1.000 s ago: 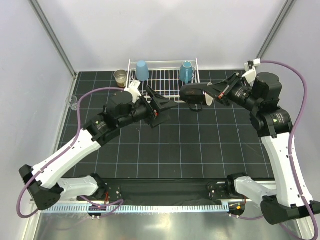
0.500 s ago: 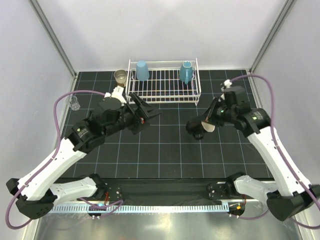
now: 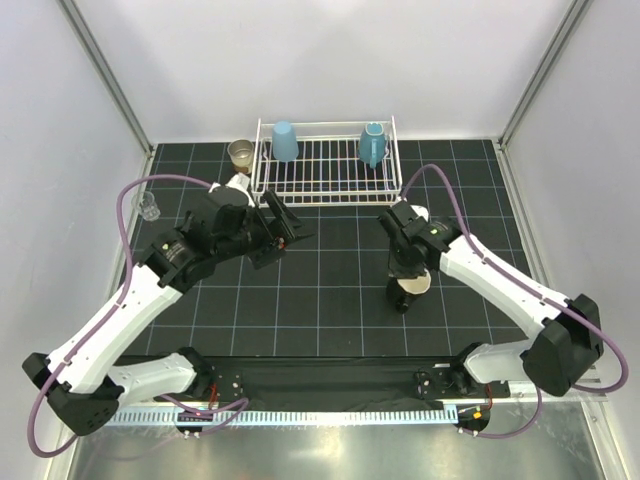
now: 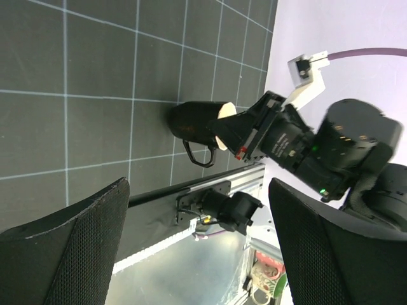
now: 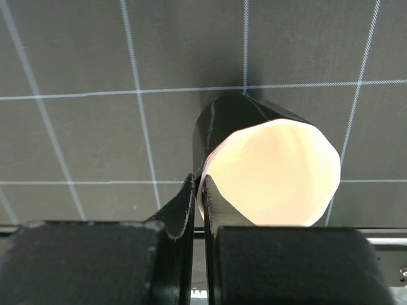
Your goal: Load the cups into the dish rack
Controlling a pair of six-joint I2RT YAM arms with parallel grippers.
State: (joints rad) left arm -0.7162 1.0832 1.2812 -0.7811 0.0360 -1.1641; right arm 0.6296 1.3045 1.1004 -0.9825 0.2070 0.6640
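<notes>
The white wire dish rack (image 3: pixel 325 175) stands at the back with a light blue tumbler (image 3: pixel 284 140) and a teal handled mug (image 3: pixel 372 144) in it. My right gripper (image 3: pixel 405 276) is shut on the rim of the black cup with cream inside (image 3: pixel 411 286) over the mat's middle right. The right wrist view shows both fingers pinching the cup's wall (image 5: pixel 270 168), one inside and one outside. The left wrist view shows the cup (image 4: pixel 194 121) tilted. My left gripper (image 3: pixel 283 226) is open and empty, in front of the rack's left part.
A tan metallic cup (image 3: pixel 241 154) stands just left of the rack. A tiny clear glass (image 3: pixel 149 206) stands at the mat's left edge. The enclosure's walls and frame posts surround the black gridded mat (image 3: pixel 330 310).
My right arm has swung from beside the rack's front toward the near middle, carrying the black cup. My left arm has drawn back a little to the left, still open.
</notes>
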